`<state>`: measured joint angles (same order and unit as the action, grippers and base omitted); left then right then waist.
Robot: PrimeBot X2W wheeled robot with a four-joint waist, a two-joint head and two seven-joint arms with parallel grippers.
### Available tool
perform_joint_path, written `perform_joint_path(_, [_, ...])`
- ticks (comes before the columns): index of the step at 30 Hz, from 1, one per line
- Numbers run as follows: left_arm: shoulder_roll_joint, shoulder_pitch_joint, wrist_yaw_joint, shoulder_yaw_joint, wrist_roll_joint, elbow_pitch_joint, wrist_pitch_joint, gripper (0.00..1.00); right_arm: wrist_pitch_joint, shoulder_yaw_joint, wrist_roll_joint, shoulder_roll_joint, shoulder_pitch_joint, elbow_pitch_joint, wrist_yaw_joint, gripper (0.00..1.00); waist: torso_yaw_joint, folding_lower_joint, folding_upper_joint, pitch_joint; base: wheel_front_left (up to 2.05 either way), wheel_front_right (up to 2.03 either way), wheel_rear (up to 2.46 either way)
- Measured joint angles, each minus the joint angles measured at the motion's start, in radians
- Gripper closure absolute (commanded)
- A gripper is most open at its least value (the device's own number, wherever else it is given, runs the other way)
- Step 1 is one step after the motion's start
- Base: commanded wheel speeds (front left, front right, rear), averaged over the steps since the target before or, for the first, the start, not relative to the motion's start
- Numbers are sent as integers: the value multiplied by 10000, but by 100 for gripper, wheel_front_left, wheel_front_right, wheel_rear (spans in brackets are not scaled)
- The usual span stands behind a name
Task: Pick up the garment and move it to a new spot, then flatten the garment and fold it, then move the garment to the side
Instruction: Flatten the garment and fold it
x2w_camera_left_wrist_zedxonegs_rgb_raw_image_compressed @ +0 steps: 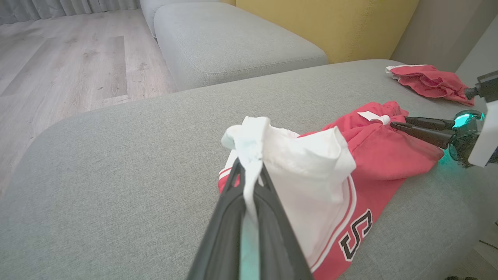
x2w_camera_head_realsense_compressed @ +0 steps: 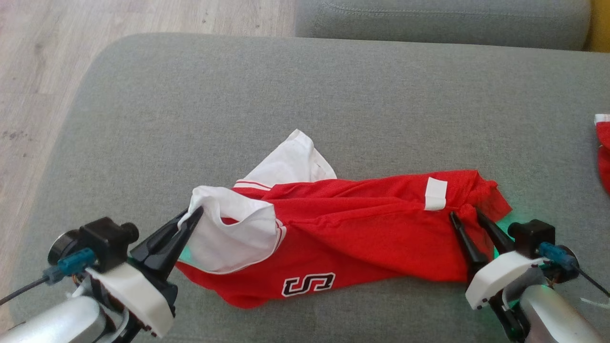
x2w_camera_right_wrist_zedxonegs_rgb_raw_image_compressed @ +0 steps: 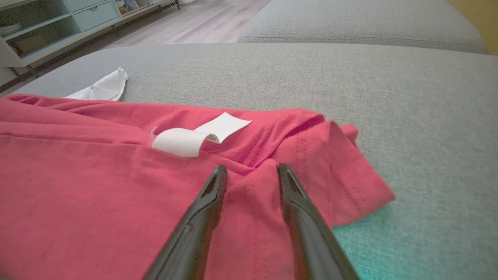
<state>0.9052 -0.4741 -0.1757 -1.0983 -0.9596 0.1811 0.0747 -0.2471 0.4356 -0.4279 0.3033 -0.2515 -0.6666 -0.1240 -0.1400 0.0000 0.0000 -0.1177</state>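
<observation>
We've got the shirt [x2w_camera_head_realsense_compressed: 362, 224] low in the middle of the head view: red, bunched into a long band running from 9 o'clock to 3 o'clock across the cushion [x2w_camera_head_realsense_compressed: 333, 95]. A white sleeve [x2w_camera_head_realsense_compressed: 233, 233] sits at its 9 o'clock end, lifted and cupped. A second sleeve [x2w_camera_head_realsense_compressed: 295, 162] pokes out flat toward 11. There's a black-and-white S [x2w_camera_head_realsense_compressed: 309, 284] on the near edge at 6, and a white label [x2w_camera_head_realsense_compressed: 435, 193] lying on the red body toward 2.

Out to the tools now. The left gripper [x2w_camera_head_realsense_compressed: 195, 212] comes in from 8 o'clock, fingers pressed together with the rim of the raised sleeve pinched between them. In the left wrist view we see white cloth running down between the two fingers.

The right gripper [x2w_camera_head_realsense_compressed: 465, 214] comes in from 4 o'clock at the shirt's 3 o'clock end, just below the label. Its fingers stand apart with a clear gap, and a ridge of red fabric near the hem corner rises between them. In the right wrist view we see both tips down on the cloth, with nothing clamped. Green light glows on the cushion under it.

Further out, a red bundle [x2w_camera_head_realsense_compressed: 604, 152] lies at the 3 o'clock edge, well apart from the shirt. A far cushion [x2w_camera_head_realsense_compressed: 443, 19] sits at 12, and there's wood floor [x2w_camera_head_realsense_compressed: 43, 71] at 10.
</observation>
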Motion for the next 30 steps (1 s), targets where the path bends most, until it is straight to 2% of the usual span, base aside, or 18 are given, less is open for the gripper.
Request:
perform_joint_path(2, [0, -1, -2, 2, 0, -2, 0, 100, -4, -2, 65, 0, -48, -104, 0, 44, -15, 0, 0, -43, 0, 0, 0])
perform_joint_path(3, [-2, -2, -2, 2, 0, -2, 0, 100, -4, -2, 67, 2, -65, -132, 0, 58, -22, 0, 0, -55, 0, 0, 0])
perform_joint_path(4, [-4, -4, -2, 2, 0, -2, 0, 100, -6, -8, 69, 2, -75, -151, 0, 66, -31, 0, 0, -63, 0, 0, 0])
perform_joint_path(5, [-12, -6, -2, 2, 0, -6, 0, 100, -6, -23, 69, 2, -87, -169, 0, 89, -40, 0, 0, -66, 0, 0, 0])
perform_joint_path(6, [-12, -6, -2, 2, 0, -6, 0, 100, -6, -23, 69, 2, -87, -169, 0, 100, -40, 0, 0, -66, 0, 0, 0])
perform_joint_path(10, [-38, -19, 19, 8, 12, -12, 151, 100, -6, -372, 313, 23, -112, -21, 0, 100, -60, 0, 0, -39, 0, 0, 0])
perform_joint_path(12, [-61, -100, 194, 92, 12, 88, 401, 100, -6, -761, 477, 27, -111, 314, 0, 100, -50, 0, 0, -38, 0, 0, 0])
perform_joint_path(20, [-209, -1688, 821, 759, 648, 253, 901, 100, -10, -2742, 1597, 104, -322, 2788, 0, 100, 145, 0, 0, -268, 0, 0, 0])
perform_joint_path(25, [-895, -3737, 1712, 1018, 980, -694, 431, 100, 151, -3126, 1975, 671, -2011, 3348, 0, 100, 317, 1, 0, -786, 0, 0, 0])
perform_joint_path(30, [-2008, -6392, 2637, 1166, 1354, -2426, -380, 100, 1129, -2742, 1409, 1534, -4903, 3229, 0, 100, 505, 3, 0, -1571, 0, 0, 0])
